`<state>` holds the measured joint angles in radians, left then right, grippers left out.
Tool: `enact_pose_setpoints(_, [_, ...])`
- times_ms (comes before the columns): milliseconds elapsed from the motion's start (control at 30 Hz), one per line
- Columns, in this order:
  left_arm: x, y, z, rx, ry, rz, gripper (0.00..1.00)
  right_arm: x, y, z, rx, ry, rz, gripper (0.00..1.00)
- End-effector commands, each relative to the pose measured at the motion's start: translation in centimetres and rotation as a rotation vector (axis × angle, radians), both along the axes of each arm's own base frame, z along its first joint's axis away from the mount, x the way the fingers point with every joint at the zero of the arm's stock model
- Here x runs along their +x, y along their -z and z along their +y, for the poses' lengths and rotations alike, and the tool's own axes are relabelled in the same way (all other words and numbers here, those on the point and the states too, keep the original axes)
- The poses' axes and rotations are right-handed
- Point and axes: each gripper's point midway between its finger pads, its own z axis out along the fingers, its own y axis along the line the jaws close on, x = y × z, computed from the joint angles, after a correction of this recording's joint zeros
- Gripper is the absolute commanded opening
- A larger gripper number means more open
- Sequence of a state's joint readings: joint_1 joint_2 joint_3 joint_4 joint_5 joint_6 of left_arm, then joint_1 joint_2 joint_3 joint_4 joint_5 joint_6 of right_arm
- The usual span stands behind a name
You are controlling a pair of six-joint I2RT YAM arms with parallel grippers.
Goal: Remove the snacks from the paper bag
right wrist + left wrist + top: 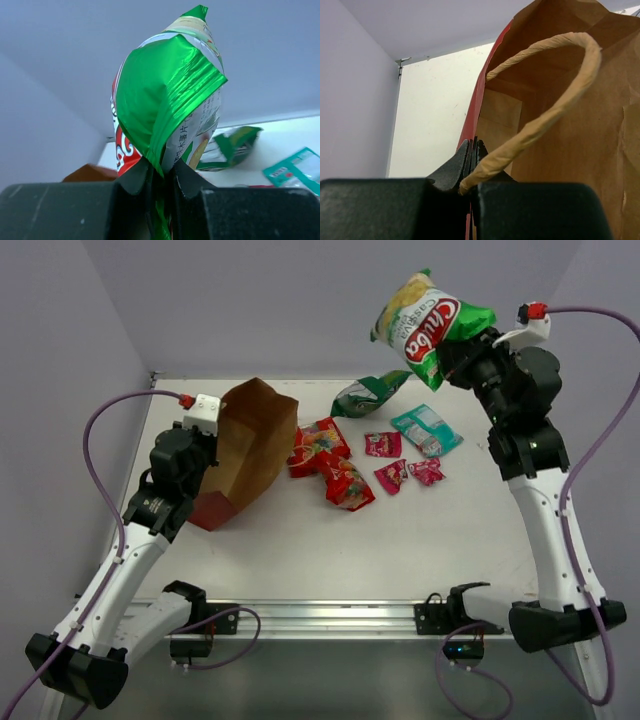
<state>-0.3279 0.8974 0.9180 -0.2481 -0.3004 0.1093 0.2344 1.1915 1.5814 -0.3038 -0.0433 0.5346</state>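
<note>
The paper bag (245, 450), brown above and red below, lies tilted on the table's left with its mouth open upward. My left gripper (205, 435) is shut on the bag's rim (476, 107), beside a string handle (555, 100). High over the back right, my right gripper (450, 345) is shut on a green-yellow chip bag (425, 320) with a red logo; its green foil (165, 100) is pinched between the fingers. On the table lie red packets (330, 460), a green-and-white packet (368, 393), a teal packet (427, 430) and small pink packets (400, 465).
The white table (400, 540) has a metal rail (330, 618) along its near edge. Grey walls close in the back and the sides. Purple cables loop off both arms.
</note>
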Motion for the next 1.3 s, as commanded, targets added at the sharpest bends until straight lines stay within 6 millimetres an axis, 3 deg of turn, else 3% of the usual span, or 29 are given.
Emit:
enact_pose_setpoints(0, [0.5, -3.8, -0.5, -0.002, 0.037, -0.118, 0.00, 5.6, 4.7, -4.5, 0.030, 0.162, 0.084, 0.00])
enact_pose_setpoints(33, [0.6, -4.3, -1.0, 0.005, 0.068, -0.137, 0.00, 7.4, 6.6, -5.2, 0.042, 0.184, 0.109, 0.00])
enact_pose_setpoints(100, [0.5, -5.4, -1.2, 0.020, 0.094, -0.169, 0.00, 9.6, 8.4, -7.6, 0.079, 0.257, 0.139, 0.00])
enact_pose_setpoints(133, [0.5, -5.9, -1.4, 0.021, 0.103, -0.182, 0.00, 11.5, 10.7, -8.2, 0.086, 0.276, 0.192, 0.00])
enact_pose_setpoints(233, [0.3, -7.8, -1.3, 0.014, 0.105, -0.222, 0.00, 14.2, 12.9, -11.0, 0.134, 0.338, 0.238, 0.00])
enact_pose_setpoints(267, [0.3, -8.1, -1.4, 0.010, 0.110, -0.229, 0.00, 15.7, 15.2, -12.0, 0.157, 0.361, 0.280, 0.00])
enact_pose_setpoints(333, [0.1, -9.0, -1.5, -0.005, 0.113, -0.245, 0.00, 17.2, 16.3, -12.8, 0.181, 0.369, 0.276, 0.00])
enact_pose_setpoints(367, [0.3, -8.9, -1.5, -0.008, 0.111, -0.240, 0.00, 18.2, 18.0, -13.6, 0.186, 0.385, 0.299, 0.01])
enact_pose_setpoints(433, [0.3, -9.0, -1.6, -0.020, 0.111, -0.236, 0.00, 19.3, 19.2, -14.2, 0.189, 0.395, 0.308, 0.02])
enact_pose_setpoints(567, [0.5, -9.2, -1.9, -0.046, 0.113, -0.237, 0.00, 21.5, 23.7, -16.2, 0.217, 0.416, 0.369, 0.04])
enact_pose_setpoints(700, [1.0, -8.9, -1.2, -0.083, 0.053, -0.216, 0.00, 22.4, 25.7, -18.1, 0.248, 0.429, 0.396, 0.05])
enact_pose_setpoints(800, [1.3, -8.6, -0.8, -0.113, 0.011, -0.199, 0.00, 22.2, 26.9, -19.9, 0.269, 0.466, 0.418, 0.12])
enact_pose_setpoints(933, [1.9, -7.8, -0.3, -0.156, -0.045, -0.176, 0.00, 20.1, 28.4, -21.6, 0.319, 0.548, 0.507, 0.84])
enact_pose_setpoints(1000, [2.2, -7.7, -0.2, -0.218, -0.068, -0.167, 0.00, 18.0, 28.3, -21.6, 0.311, 0.583, 0.554, 0.99])
enact_pose_setpoints(1100, [3.2, -6.9, 0.1, -0.247, -0.094, -0.131, 0.00, 14.9, 29.4, -20.8, 0.319, 0.601, 0.627, 0.99])
enact_pose_setpoints(1133, [3.8, -7.0, 0.1, -0.254, -0.101, -0.123, 0.00, 13.6, 27.5, -20.3, 0.319, 0.591, 0.596, 0.99])
enact_pose_setpoints(1167, [4.2, -6.9, 0.5, -0.267, -0.121, -0.117, 0.00, 12.7, 27.2, -19.9, 0.315, 0.586, 0.598, 0.99])
enact_pose_setpoints(1200, [4.4, -6.7, 0.8, -0.270, -0.134, -0.102, 0.00, 11.2, 28.5, -19.2, 0.309, 0.571, 0.633, 0.99])
enact_pose_setpoints(1233, [4.9, -7.1, 0.9, -0.277, -0.142, -0.102, 0.00, 10.4, 28.3, -18.5, 0.301, 0.557, 0.635, 0.99])
enact_pose_setpoints(1267, [5.3, -7.2, 1.6, -0.283, -0.160, -0.103, 0.00, 9.0, 26.7, -17.8, 0.279, 0.541, 0.608, 0.99])
